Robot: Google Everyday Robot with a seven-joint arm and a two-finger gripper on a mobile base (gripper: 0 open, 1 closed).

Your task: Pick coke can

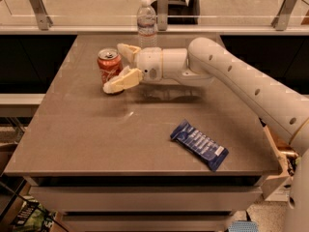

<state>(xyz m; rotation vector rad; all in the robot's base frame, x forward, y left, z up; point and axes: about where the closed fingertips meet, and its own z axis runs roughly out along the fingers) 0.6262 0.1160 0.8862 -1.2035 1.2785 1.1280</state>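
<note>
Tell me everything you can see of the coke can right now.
The coke can is a small red-orange metal can with pale script on its side and a silver top. It stands upright on the table, in the far left part. The open hand is at its right side, one finger behind the can and the other in front, crossing its base. Whether either finger touches it cannot be told. It is not lifted.

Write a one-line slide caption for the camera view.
White robot arm with open end effector at the small red metal drink can on the grey-brown table.
</note>
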